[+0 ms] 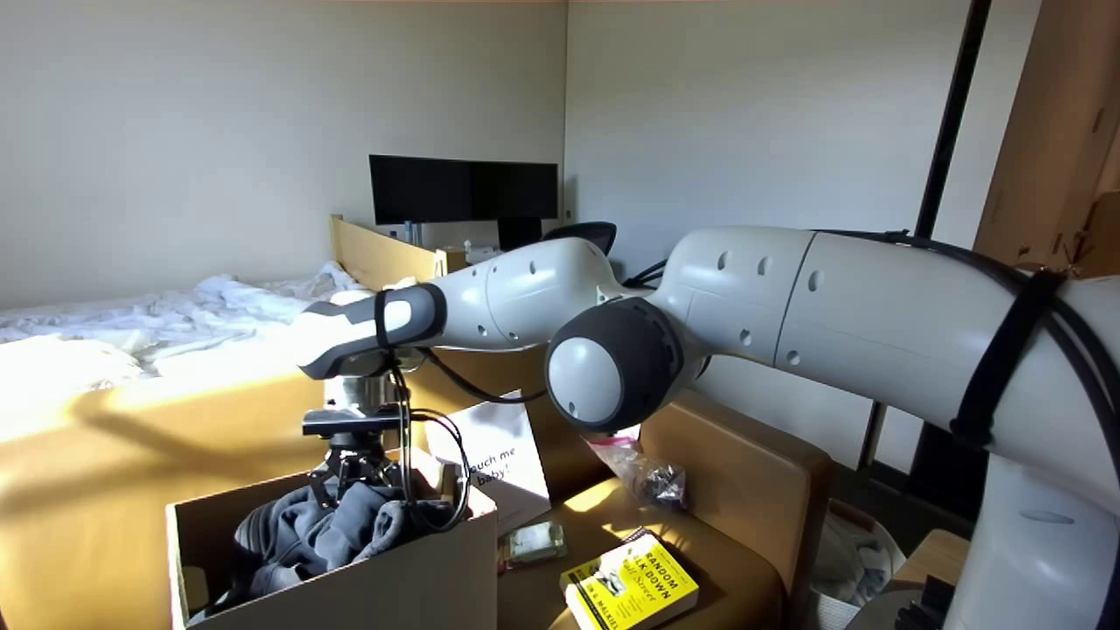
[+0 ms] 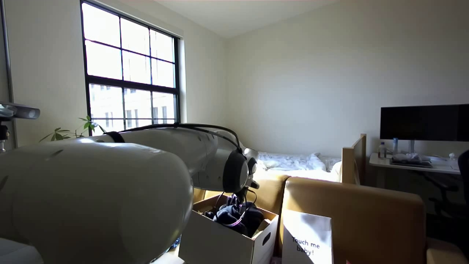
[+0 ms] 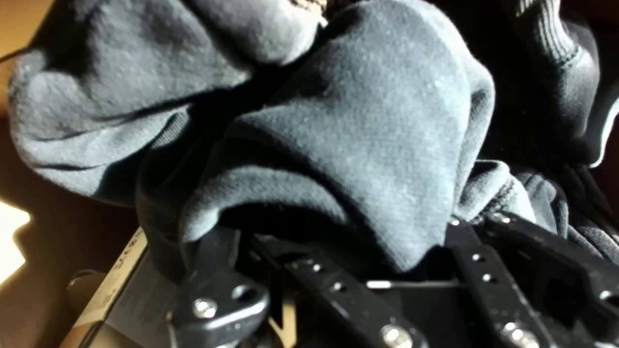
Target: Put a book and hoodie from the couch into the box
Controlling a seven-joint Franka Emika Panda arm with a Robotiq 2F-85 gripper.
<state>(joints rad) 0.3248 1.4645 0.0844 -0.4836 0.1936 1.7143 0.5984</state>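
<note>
The hoodie, dark grey-blue and bunched, lies in the tan cardboard box and rises towards its rim. My gripper reaches down into the box from above. Its jaws are closed, their linkages spread to both sides, with hoodie folds between and over them in the wrist view. Cloth hides the fingertips. On the couch seat, outside the box, lies a yellow book. The box wall and part of the hoodie also show in an exterior view.
A white sheet reading "Touch me baby!" stands right behind the box. A plastic bag and a small packet lie on the couch near the book. The couch armrest rises beyond them. Cables hang beside the gripper.
</note>
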